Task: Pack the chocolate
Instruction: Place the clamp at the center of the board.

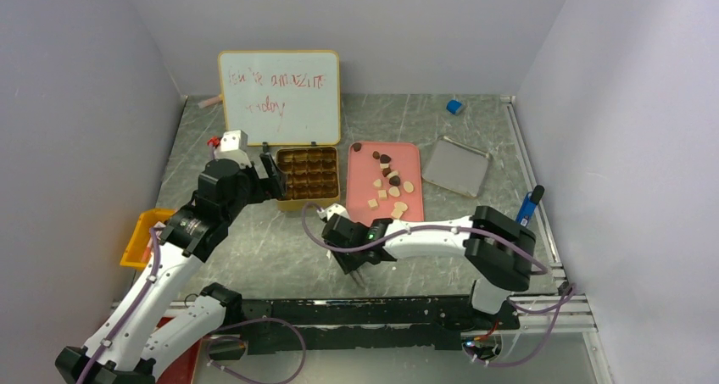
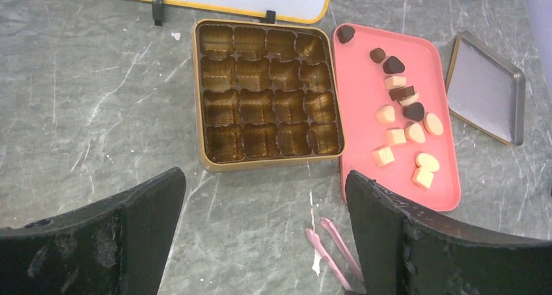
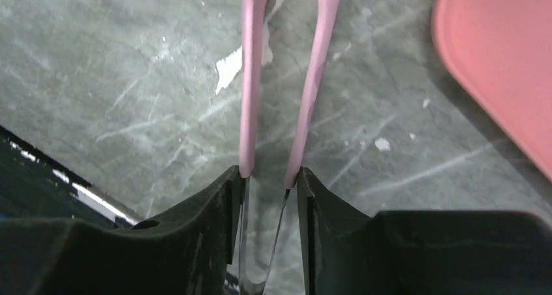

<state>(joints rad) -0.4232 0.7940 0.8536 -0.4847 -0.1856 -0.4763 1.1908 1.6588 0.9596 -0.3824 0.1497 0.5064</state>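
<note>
The chocolate (image 1: pixel 388 183) (image 2: pixel 403 112), dark brown and light tan pieces, lies scattered on a pink tray (image 1: pixel 409 157) (image 2: pixel 363 112). Left of the tray stands a gold box (image 1: pixel 309 174) (image 2: pixel 268 93) whose brown cells hold nothing. My left gripper (image 1: pixel 273 174) (image 2: pixel 263 184) hangs open at the left side of the box, with only bare table between its fingers. My right gripper (image 1: pixel 353 272) (image 3: pixel 268 174) is shut on pink-tipped tweezers (image 3: pixel 247 80) (image 2: pixel 332 246). The tweezer tips hover over the table near the tray's front left corner, touching no chocolate.
A whiteboard (image 1: pixel 280 96) leans behind the box. A metal lid (image 1: pixel 456 166) (image 2: pixel 485 86) lies right of the tray. A small blue object (image 1: pixel 455 107) sits at the back right. An orange bin (image 1: pixel 144 236) hangs off the table's left edge.
</note>
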